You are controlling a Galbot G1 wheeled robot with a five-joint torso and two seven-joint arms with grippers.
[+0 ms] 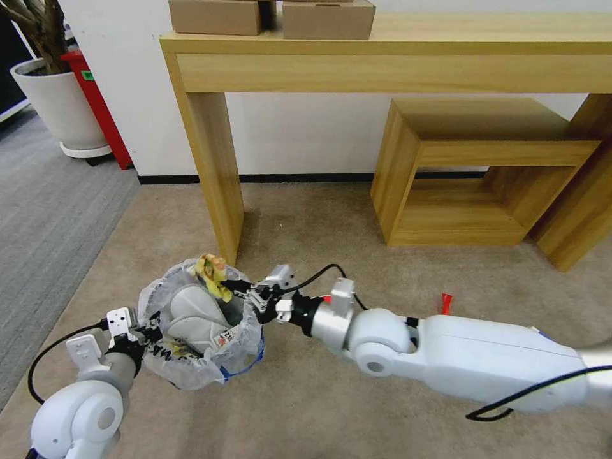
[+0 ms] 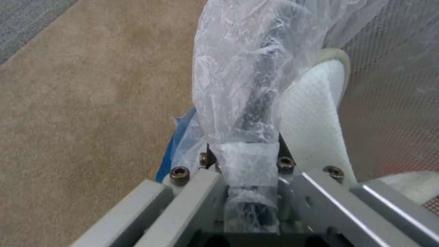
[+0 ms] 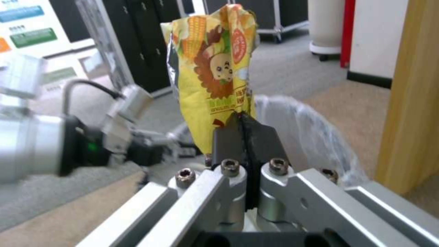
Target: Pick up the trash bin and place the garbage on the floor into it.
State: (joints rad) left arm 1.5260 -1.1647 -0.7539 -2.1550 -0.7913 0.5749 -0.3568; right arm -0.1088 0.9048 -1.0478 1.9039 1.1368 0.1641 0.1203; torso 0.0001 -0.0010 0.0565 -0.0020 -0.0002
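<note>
The trash bin [image 1: 191, 366], lined with a crinkly white bag, is held tilted just above the beige carpet. My left gripper [image 1: 152, 331] is shut on the bin's rim [image 2: 249, 103], clamping the plastic. White slippers [image 1: 191, 312] and other litter lie inside; a slipper [image 2: 315, 113] sits right beside the clamped rim. Over the bin's far edge, my right gripper [image 1: 234, 288] is shut on a yellow wrapper [image 1: 213, 273]. The yellow wrapper [image 3: 215, 68] stands up from the right gripper [image 3: 242, 121], with the bin's rim [image 3: 297, 116] behind it. A small red piece of garbage [image 1: 446, 303] lies on the carpet.
A wooden console table's leg [image 1: 217, 178] stands just behind the bin, close to the right gripper; the same leg [image 3: 411, 103] shows beside the wrapper. A low wooden shelf [image 1: 472, 178] sits under the table. A white plant pot [image 1: 57, 108] and grey carpet lie to the left.
</note>
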